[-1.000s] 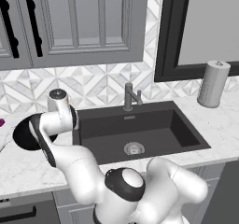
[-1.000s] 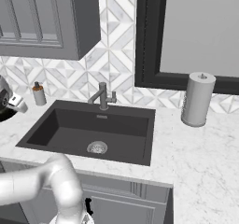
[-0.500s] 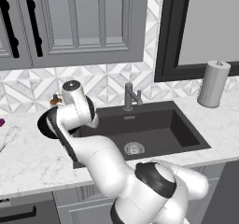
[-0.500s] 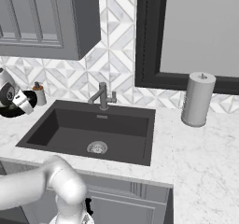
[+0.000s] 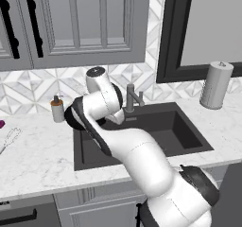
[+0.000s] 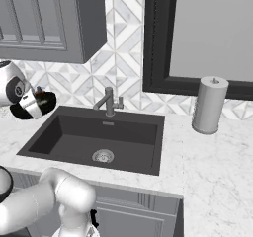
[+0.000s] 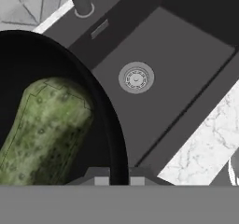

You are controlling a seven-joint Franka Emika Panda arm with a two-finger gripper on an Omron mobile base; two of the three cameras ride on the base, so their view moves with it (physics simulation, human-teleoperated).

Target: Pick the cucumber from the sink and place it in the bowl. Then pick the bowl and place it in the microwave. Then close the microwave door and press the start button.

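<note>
The black bowl [image 7: 105,125] hangs tilted above the left end of the dark sink [image 7: 186,64]. My gripper [image 7: 116,175] is shut on its rim, one fingertip on each side. The mottled green cucumber [image 7: 46,129] lies inside the bowl. In the right base view the bowl [image 6: 43,101] shows at my hand, near the sink's [image 6: 123,132] left edge. In the left base view the bowl [image 5: 72,115] is half hidden behind my arm. The microwave and its door are out of view.
A grey tap [image 6: 109,102] stands behind the sink, and a round drain [image 7: 136,77] lies in its floor. A soap dispenser [image 5: 57,109] stands on the left counter. A paper towel roll [image 6: 210,105] stands on the right counter.
My hand has carried the bowl, with the cucumber in it, up and to the right. It has gone from the left counter to above the sink's left end.
</note>
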